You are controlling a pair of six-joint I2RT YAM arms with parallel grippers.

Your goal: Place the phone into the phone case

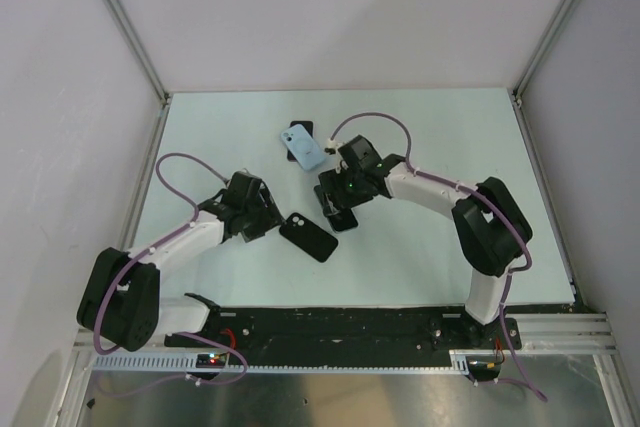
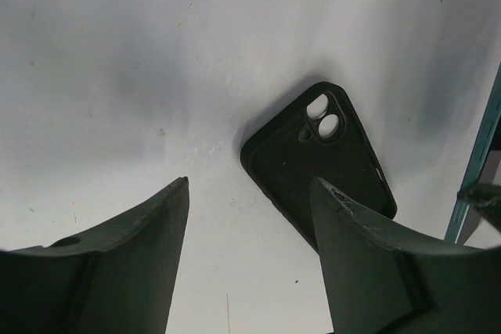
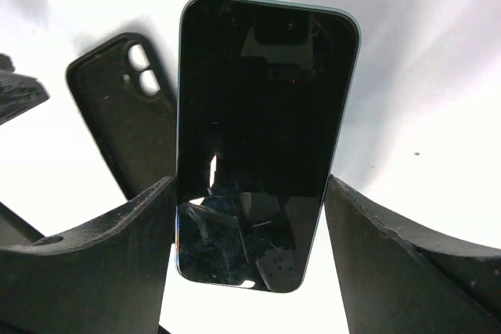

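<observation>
Phone is sitting between my right fingers, dark screen facing my wrist camera. Those fingers are standing wide and pressing on its two long edges near the bottom end. The case is lying flat on the worktop just to the phone's left, camera holes showing. My left fingers are hanging open and empty beside the case, one tip overlapping its corner in the wrist view. A pale blue slab is lying farther back.

The left pincer stands wide apart, partly covering the black phone case lying flat on the table.
</observation>
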